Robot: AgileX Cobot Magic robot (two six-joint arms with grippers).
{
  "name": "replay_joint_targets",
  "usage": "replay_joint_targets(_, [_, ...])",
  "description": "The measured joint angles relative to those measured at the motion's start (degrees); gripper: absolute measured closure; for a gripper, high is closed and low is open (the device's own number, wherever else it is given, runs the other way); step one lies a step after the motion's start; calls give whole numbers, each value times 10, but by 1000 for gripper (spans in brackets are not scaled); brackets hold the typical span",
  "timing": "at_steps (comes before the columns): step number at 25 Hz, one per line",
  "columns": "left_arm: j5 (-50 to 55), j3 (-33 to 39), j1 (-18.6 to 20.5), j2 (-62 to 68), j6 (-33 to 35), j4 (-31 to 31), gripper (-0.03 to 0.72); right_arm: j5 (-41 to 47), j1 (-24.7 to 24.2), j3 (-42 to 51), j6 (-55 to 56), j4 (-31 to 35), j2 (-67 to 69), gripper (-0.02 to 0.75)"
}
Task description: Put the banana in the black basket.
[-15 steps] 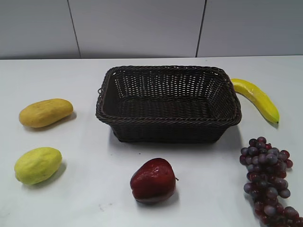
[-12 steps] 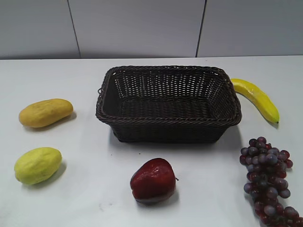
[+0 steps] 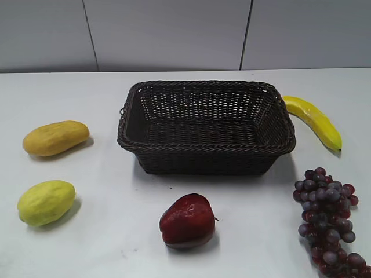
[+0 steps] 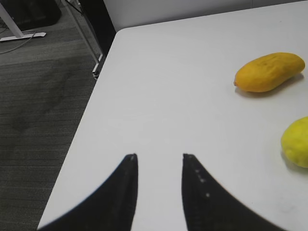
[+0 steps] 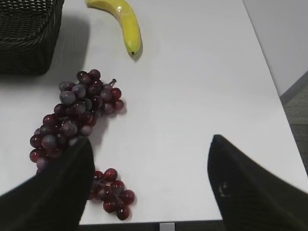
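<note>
So far nothing has shifted: over the last half second the exterior view looks the same, with the banana (image 3: 313, 120) lying on the white surface (image 3: 104, 231) just beside the right end of the basket (image 3: 206, 128), its near tip pointing away from the rim. The basket is empty. Neither arm shows in the exterior view, so the work has not begun. From the right wrist, the right pincer (image 5: 149, 178) hangs wide open near the surface's front edge, over the grapes (image 5: 79, 115), with the banana (image 5: 122, 21) well ahead of it and nothing between the jaws. The left pincer (image 4: 159, 187) stands narrowly parted and empty at the near left, near the orange fruit (image 4: 269, 72) and the yellow-green fruit (image 4: 296, 142). To my eye the right arm is the one placed for the reach; it would have to pass beyond the grapes and close across the banana's middle.
</note>
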Motion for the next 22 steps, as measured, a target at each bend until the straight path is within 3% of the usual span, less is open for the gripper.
replay_joint_targets(11, [0,0,0,0,0,0,456,-89,-1,-79,0,61,285,176])
replay_joint_targets(22, [0,0,0,0,0,0,456,-145,-1,-269,-62,66,583,176])
